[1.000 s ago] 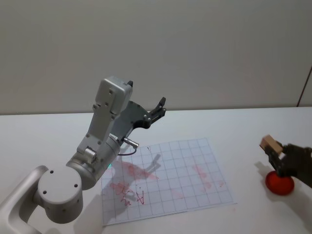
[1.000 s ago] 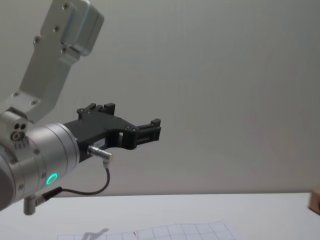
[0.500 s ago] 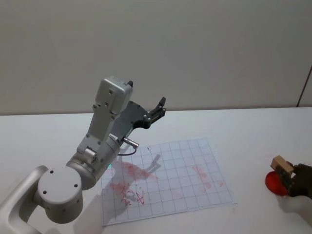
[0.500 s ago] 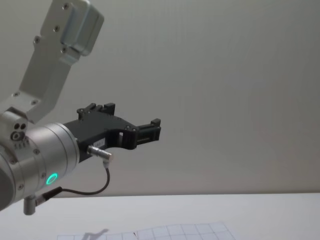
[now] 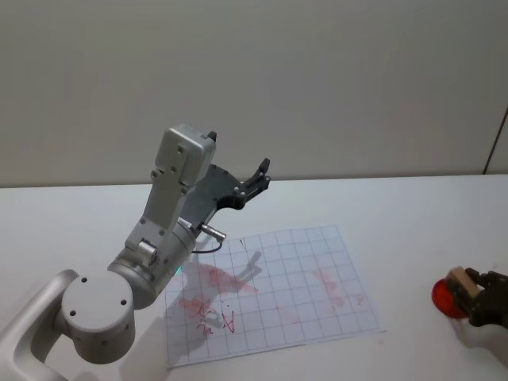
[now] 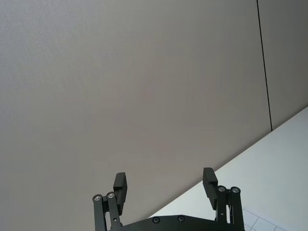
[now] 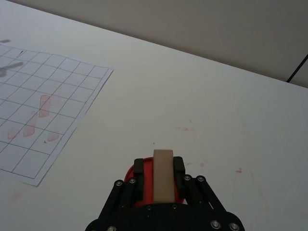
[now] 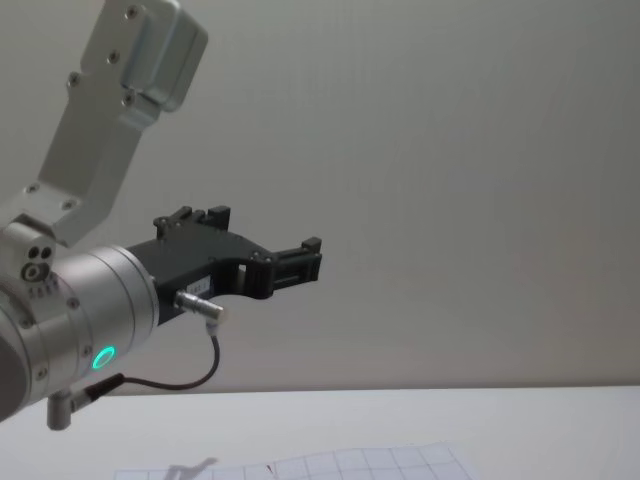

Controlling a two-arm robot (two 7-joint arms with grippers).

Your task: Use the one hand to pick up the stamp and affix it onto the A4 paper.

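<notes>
Right tool (image 7: 163, 179) clamped on the pale wooden stamp (image 7: 163, 175) over a red ink pad (image 5: 446, 297), right of the A4 paper (image 5: 302, 262). Gridded white sheet flat on the table (image 5: 397, 214), smeared with red marks. Left tool (image 6: 166, 185) raised, spread wide.

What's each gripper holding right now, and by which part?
Right gripper grips the stamp by the sides of its pale wooden handle, over the red ink pad. Left gripper is open, holding nothing.
</notes>
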